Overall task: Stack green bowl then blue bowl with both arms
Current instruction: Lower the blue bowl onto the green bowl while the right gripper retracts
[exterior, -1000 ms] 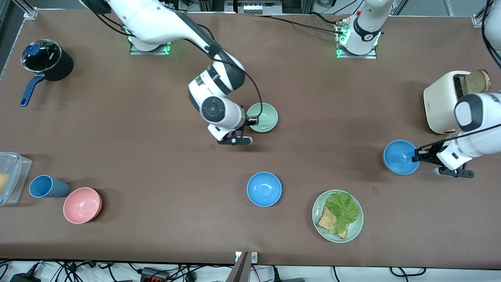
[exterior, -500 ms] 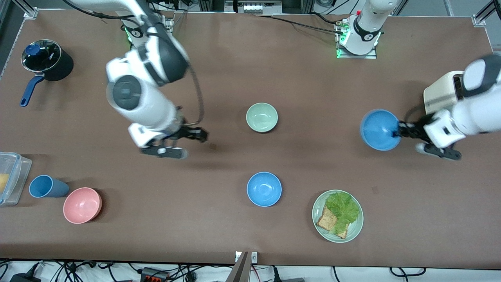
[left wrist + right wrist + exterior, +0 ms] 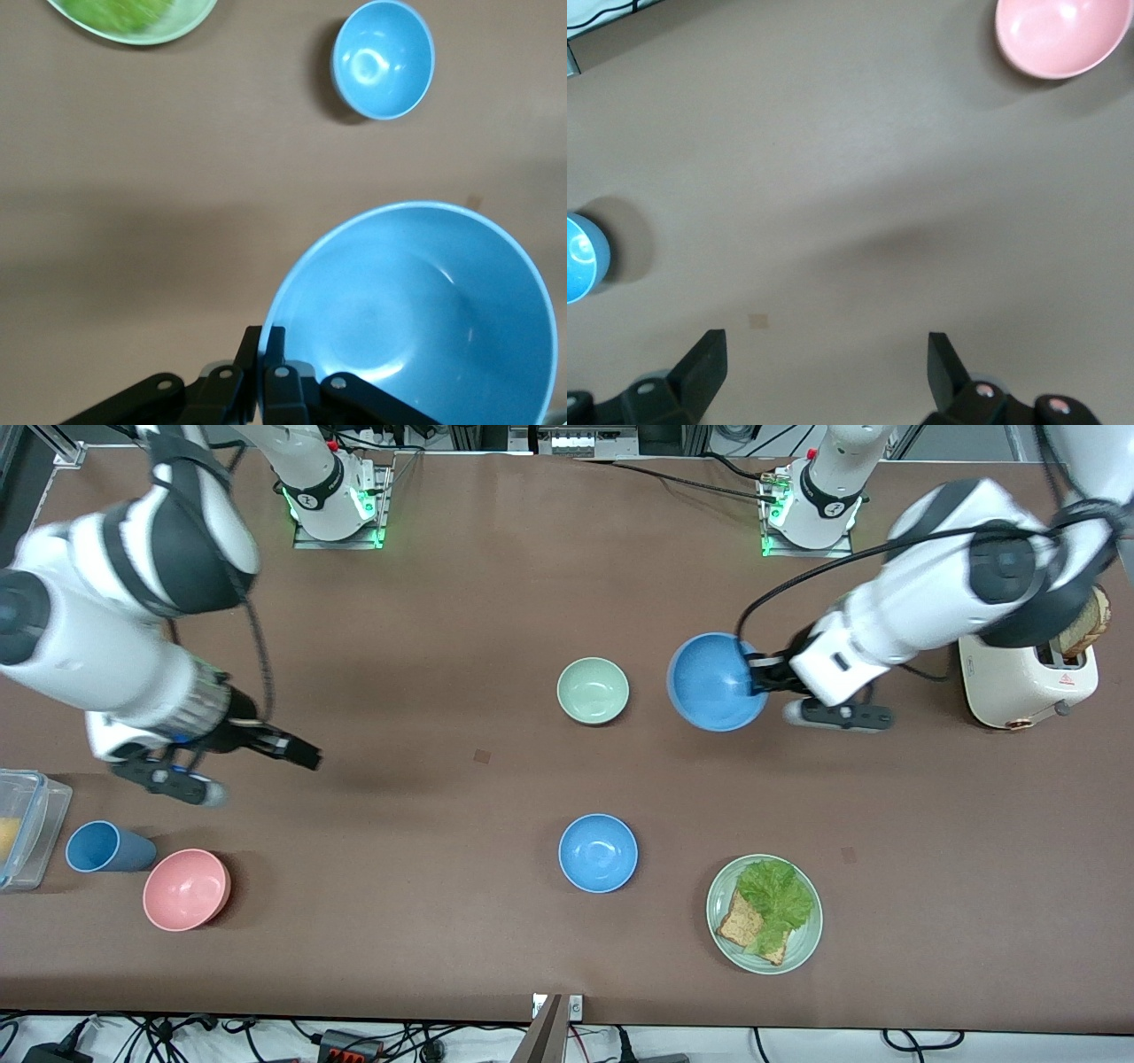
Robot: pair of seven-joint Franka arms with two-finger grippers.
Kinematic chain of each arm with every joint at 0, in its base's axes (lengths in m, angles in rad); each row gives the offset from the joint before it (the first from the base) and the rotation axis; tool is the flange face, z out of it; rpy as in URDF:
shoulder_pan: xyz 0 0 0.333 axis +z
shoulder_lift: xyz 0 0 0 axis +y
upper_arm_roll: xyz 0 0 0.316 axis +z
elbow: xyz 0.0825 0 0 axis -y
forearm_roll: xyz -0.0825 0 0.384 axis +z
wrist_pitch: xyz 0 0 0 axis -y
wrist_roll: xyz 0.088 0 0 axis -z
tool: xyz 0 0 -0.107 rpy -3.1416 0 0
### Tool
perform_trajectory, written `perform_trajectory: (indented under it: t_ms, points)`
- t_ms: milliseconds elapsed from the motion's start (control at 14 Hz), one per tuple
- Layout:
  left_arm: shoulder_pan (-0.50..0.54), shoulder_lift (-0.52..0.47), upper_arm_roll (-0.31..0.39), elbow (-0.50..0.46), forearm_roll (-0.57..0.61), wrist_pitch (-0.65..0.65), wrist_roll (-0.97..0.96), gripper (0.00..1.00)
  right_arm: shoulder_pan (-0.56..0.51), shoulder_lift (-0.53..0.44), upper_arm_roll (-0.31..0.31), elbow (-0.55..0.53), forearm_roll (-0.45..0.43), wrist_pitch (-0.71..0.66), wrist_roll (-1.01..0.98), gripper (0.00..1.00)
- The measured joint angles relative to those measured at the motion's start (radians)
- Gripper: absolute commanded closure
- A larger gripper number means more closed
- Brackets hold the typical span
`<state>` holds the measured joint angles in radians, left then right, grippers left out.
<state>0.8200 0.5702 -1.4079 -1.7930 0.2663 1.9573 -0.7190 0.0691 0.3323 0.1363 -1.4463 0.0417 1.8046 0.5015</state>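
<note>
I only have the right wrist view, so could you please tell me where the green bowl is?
Observer: The green bowl sits mid-table, farther from the front camera than the loose blue bowl.
Operator: Thanks. Is the left gripper holding anything?
Observer: The left gripper is shut on a second blue bowl at its rim, beside the green bowl.
Operator: And my right gripper?
Observer: The right gripper hangs over the table toward the right arm's end.

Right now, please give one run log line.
left gripper: shut on blue bowl, beside green bowl | right gripper: open, empty, over table
</note>
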Motion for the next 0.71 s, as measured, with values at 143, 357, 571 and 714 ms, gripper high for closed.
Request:
perform_trajectory:
  t_ms: [143, 357, 571, 714]
  points:
    - [-0.158, 0.020, 0.106, -0.005, 0.005, 0.064, -0.123, 0.99, -0.025, -0.021, -0.026, 0.000, 0.000, -0.017, -0.070, 0.00]
    - [-0.394, 0.040, 0.248, -0.007, 0.054, 0.104, -0.244, 0.97, -0.042, -0.065, -0.114, 0.004, 0.000, -0.047, -0.227, 0.00]
    - [-0.537, 0.042, 0.357, -0.008, 0.073, 0.110, -0.263, 0.99, -0.102, -0.103, -0.150, 0.005, 0.000, -0.102, -0.379, 0.00]
    - [-0.575, 0.045, 0.399, -0.017, 0.080, 0.145, -0.263, 0.99, -0.118, -0.124, -0.184, 0.005, 0.000, -0.118, -0.457, 0.00]
